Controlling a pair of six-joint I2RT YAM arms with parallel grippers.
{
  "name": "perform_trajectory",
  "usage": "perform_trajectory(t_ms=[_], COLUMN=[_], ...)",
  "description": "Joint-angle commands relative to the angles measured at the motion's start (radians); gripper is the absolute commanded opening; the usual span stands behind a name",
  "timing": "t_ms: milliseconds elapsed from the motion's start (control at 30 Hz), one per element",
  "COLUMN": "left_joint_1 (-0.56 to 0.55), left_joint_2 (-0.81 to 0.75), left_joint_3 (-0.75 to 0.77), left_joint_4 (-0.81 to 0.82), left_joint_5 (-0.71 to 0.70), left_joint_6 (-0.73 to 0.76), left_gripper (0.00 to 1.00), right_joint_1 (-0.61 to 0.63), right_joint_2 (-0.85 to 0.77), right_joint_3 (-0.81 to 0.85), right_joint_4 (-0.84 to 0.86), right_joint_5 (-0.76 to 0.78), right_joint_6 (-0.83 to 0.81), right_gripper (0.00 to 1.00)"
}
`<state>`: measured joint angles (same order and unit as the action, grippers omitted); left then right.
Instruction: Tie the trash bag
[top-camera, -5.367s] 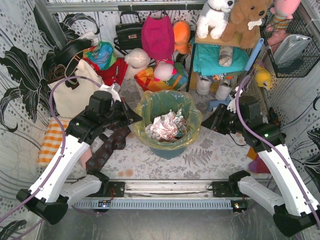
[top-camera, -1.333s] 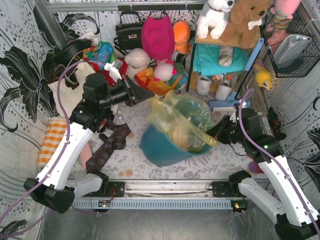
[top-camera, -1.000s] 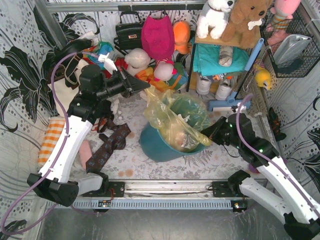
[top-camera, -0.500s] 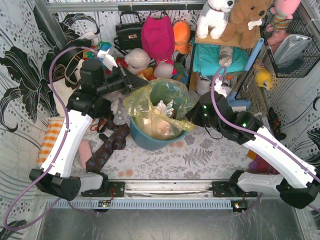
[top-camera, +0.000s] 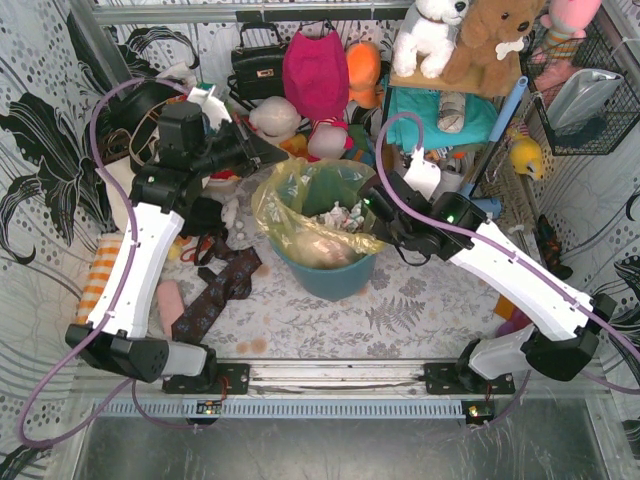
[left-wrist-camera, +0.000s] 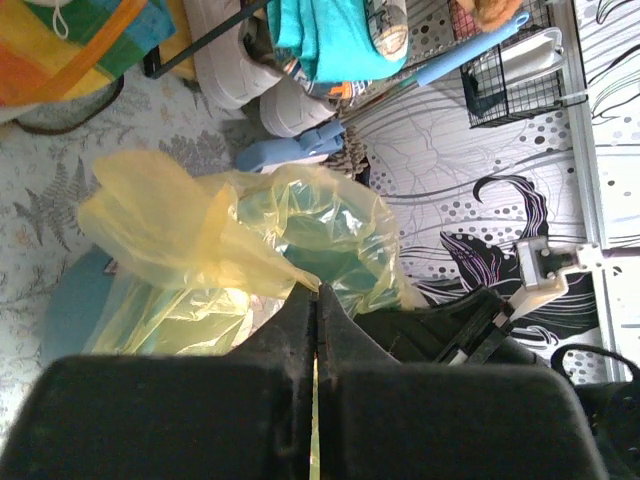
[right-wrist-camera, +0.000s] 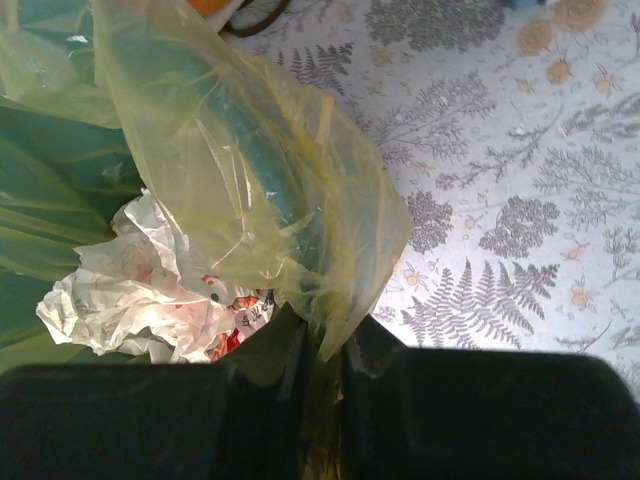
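Note:
The trash bag (top-camera: 300, 205) is thin yellow-green plastic lining a teal bin (top-camera: 335, 275) at the table's middle, with crumpled white paper (top-camera: 335, 215) inside. My left gripper (top-camera: 282, 160) is above the bin's back left rim, shut on a pulled-up corner of the trash bag (left-wrist-camera: 200, 235); a yellow strip shows between the left gripper's (left-wrist-camera: 316, 300) closed jaws. My right gripper (top-camera: 368, 204) reaches over the bin's right rim and is shut on another flap of the trash bag (right-wrist-camera: 260, 170). That plastic is pinched in the right gripper (right-wrist-camera: 325, 345), beside the crumpled paper (right-wrist-camera: 140, 290).
A cream tote bag (top-camera: 140, 190) and an orange-striped cloth (top-camera: 100, 275) lie at the left, a dark patterned cloth (top-camera: 215, 290) in front of them. Bags and plush toys (top-camera: 315, 70) crowd the back. A shelf (top-camera: 445, 120) with shoes stands at the back right.
My right arm has swung left over the bin, carrying its flap of the bag. The tilted bin has come upright and shifted left. My left gripper rose, still holding its corner.

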<state>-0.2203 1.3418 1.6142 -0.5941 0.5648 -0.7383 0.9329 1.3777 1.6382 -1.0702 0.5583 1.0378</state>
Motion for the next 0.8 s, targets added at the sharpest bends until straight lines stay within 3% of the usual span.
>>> perform_trajectory(t_ms=[0, 100, 233, 367, 533, 633, 767], left_joint_1=[0.007, 0.007, 0.01, 0.01, 0.014, 0.013, 0.017], left_joint_2=[0.066, 0.122, 0.17, 0.202, 0.197, 0.189, 0.173], left_joint_3=[0.089, 0.153, 0.196, 0.217, 0.19, 0.168, 0.14], left_joint_4=[0.009, -0.018, -0.027, -0.017, -0.015, -0.012, -0.008], left_joint_5=[0.032, 0.062, 0.082, 0.107, 0.109, 0.11, 0.103], left_joint_6=[0.033, 0.052, 0.065, 0.06, 0.071, 0.072, 0.075], left_gripper=[0.0, 0.0, 0.0, 0.0, 0.0, 0.0, 0.0], right_joint_1=[0.019, 0.063, 0.11, 0.112, 0.112, 0.112, 0.112], right_joint_2=[-0.002, 0.039, 0.178, 0.222, 0.218, 0.217, 0.199], right_joint_3=[0.03, 0.041, 0.238, 0.249, 0.244, 0.251, 0.323], right_joint_4=[-0.018, -0.08, -0.369, -0.392, -0.393, -0.393, -0.394], right_joint_5=[0.073, 0.12, 0.158, 0.137, 0.165, 0.175, 0.21], right_joint_6=[0.207, 0.378, 0.658, 0.73, 0.722, 0.703, 0.621], right_gripper=[0.13, 0.11, 0.07, 0.03, 0.15, 0.28, 0.58])
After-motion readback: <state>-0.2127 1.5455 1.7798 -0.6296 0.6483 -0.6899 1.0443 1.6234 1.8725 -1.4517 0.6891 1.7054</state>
